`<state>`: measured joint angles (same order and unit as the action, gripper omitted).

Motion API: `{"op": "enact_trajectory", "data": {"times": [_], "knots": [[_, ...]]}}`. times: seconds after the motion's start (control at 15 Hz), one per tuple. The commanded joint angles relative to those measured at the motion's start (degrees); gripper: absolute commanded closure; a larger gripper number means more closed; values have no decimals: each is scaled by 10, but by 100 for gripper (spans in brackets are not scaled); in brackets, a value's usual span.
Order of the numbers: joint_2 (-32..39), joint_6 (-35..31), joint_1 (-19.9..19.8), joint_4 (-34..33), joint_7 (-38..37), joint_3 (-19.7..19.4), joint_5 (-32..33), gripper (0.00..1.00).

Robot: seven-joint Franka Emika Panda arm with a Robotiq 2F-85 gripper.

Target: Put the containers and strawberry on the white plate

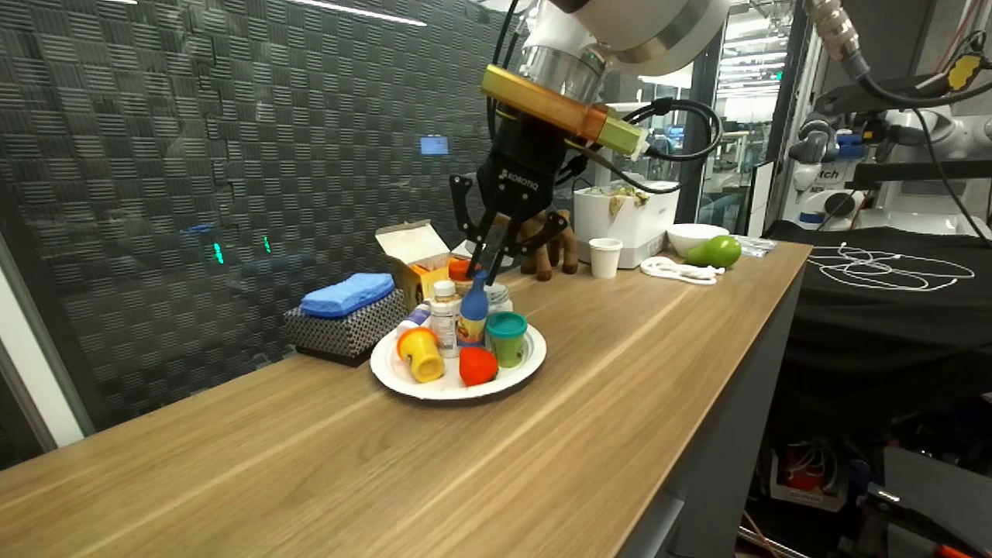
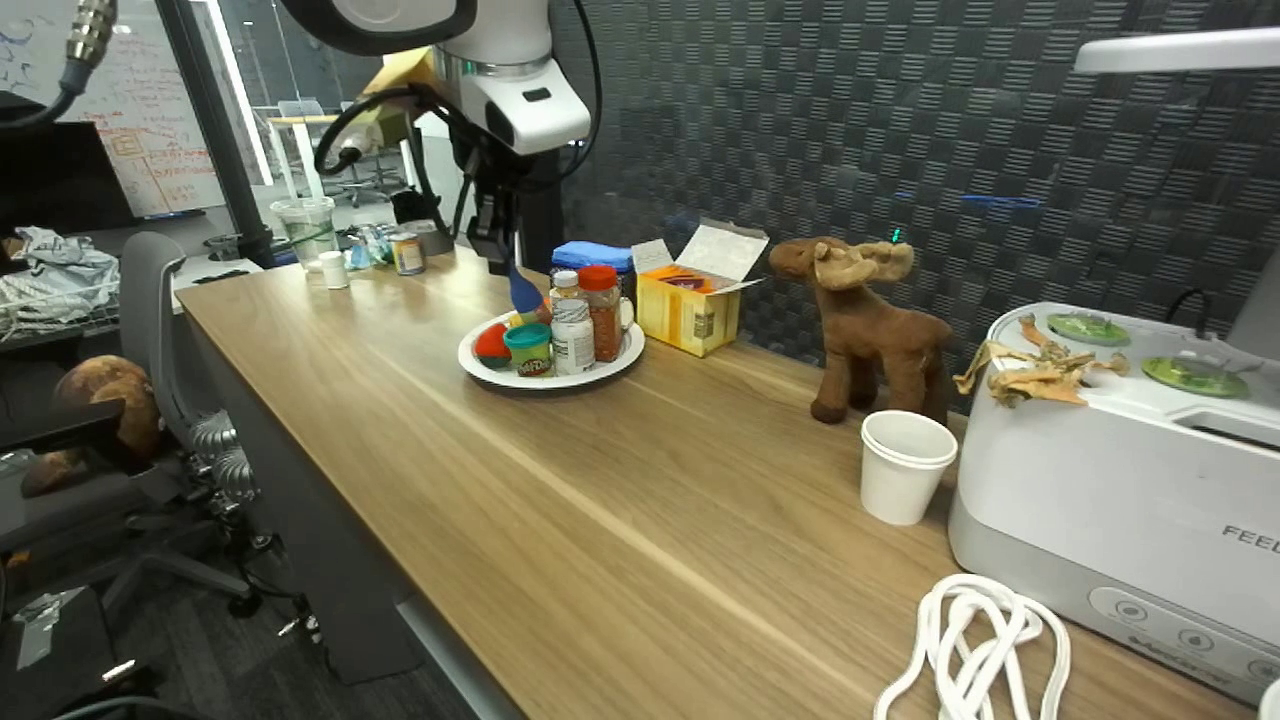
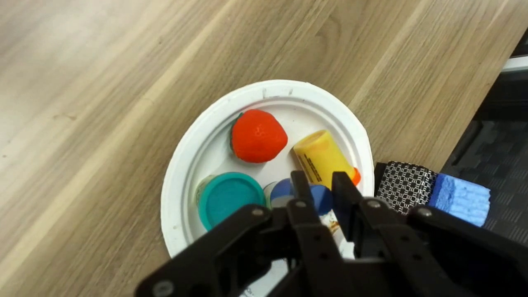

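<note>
- Clasping the upper end of the blue bottle, the gripper points downward above the white plate; its jaws are clamped on the bottle, blue showing between them in the wrist view.
- The blue bottle leans slightly; its base is not clearly visible, so whether it touches the plate cannot be told.
- The strawberry lies on the plate, near the tub with a teal lid and near the yellow cup.
- The tub stands upright; the yellow cup lies on its side, its orange rim turned toward the plate's edge.
- The white bottle stands upright just beside the blue bottle in an exterior view.
- The white-lidded jar and the red-lidded jar stand upright on the plate, side by side.
- The purple-labelled bottle is tilted at the plate's rim; whether it lies wholly on the plate is unclear.
- The plate rests on a wooden table.
- The cardboard box, flaps raised, stands near the plate; the patterned box bears a blue cloth.
- The toy moose stands near the paper cups, which are beside the white machine.
</note>
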<state>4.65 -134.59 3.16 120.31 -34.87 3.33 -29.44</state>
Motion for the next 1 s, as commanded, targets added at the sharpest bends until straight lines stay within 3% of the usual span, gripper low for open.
{"op": "enact_trajectory", "data": {"times": [0.0,0.07,0.13,0.2,0.67,0.8,0.93], "knots": [[18,25,-5,-38,20,-2,-19,95],[20,28,-6,-42,20,-2,-18,87],[22,32,-6,-46,19,-3,-16,55],[24,35,-6,-50,17,-3,-14,54],[30,39,-6,-63,11,-4,-6,2],[27,40,-2,-63,-4,-5,12,0],[18,48,6,-64,-45,-8,69,0]]}}
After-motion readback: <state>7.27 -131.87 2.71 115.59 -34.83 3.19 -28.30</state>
